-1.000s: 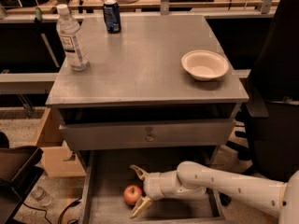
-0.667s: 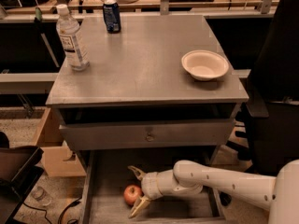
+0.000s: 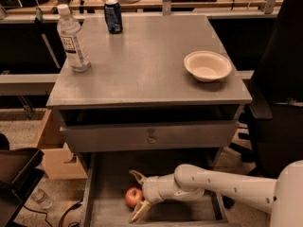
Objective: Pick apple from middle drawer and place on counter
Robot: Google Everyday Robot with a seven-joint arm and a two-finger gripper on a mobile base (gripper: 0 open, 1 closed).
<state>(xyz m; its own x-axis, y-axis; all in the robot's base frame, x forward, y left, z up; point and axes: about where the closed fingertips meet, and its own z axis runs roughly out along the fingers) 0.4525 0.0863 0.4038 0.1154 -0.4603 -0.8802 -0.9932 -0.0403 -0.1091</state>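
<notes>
The apple [image 3: 133, 196] is small, red with yellowish patches, and lies on the floor of the open middle drawer [image 3: 184, 213] at its left part. My gripper [image 3: 138, 195] reaches in from the right on a white arm. It is open, with one finger [image 3: 138, 177] behind the apple and the other [image 3: 140, 212] in front of it, so the apple sits between them. I cannot tell whether the fingers touch it. The counter [image 3: 142, 65] is the grey cabinet top above the drawer.
On the counter stand a water bottle [image 3: 72, 39] at the left, a blue can [image 3: 113, 16] at the back and a white bowl [image 3: 207, 65] at the right. A closed drawer front with a knob [image 3: 151, 138] overhangs the open drawer. A black chair [image 3: 279, 79] stands right.
My gripper and forearm have shifted slightly left, closer around the apple. The apple has not moved.
</notes>
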